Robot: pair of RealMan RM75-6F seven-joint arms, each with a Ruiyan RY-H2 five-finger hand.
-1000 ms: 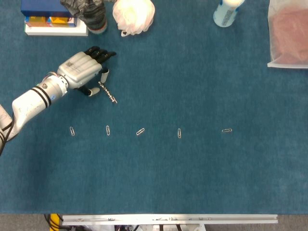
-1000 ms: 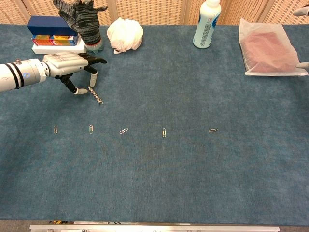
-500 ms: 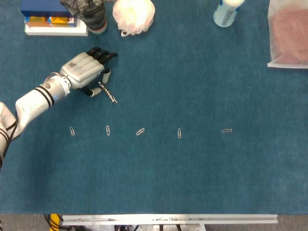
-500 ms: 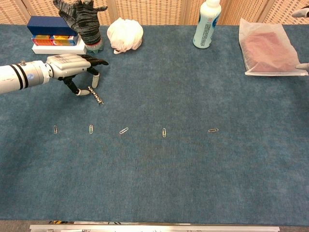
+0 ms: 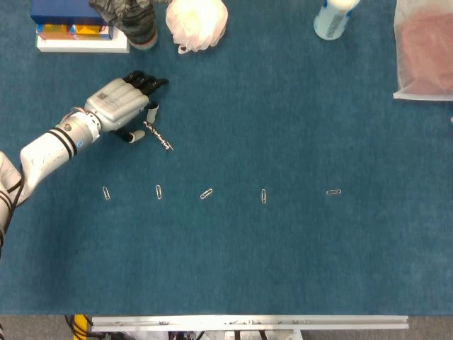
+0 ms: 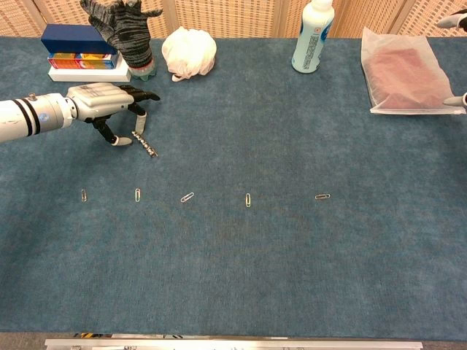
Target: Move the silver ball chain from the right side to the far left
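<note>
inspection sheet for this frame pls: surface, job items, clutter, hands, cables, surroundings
Surface: blue felt-like table cover, flat, no visible wrinkles.
Job's things: silver ball chain lies on the cover at the left hand's fingertips, trailing toward the near right; whether it is pinched cannot be told.
Clutter: five paper clips in a row; white puff, knit glove, stacked boxes, bottle, clear bag along the far edge.
Hands: left hand over the cover, fingers curled down beside the chain. Right hand barely shows at the frame's edge.
Cables: dark cables along the left arm.
Surroundings: wicker panels behind; metal rail at the near edge.
</note>
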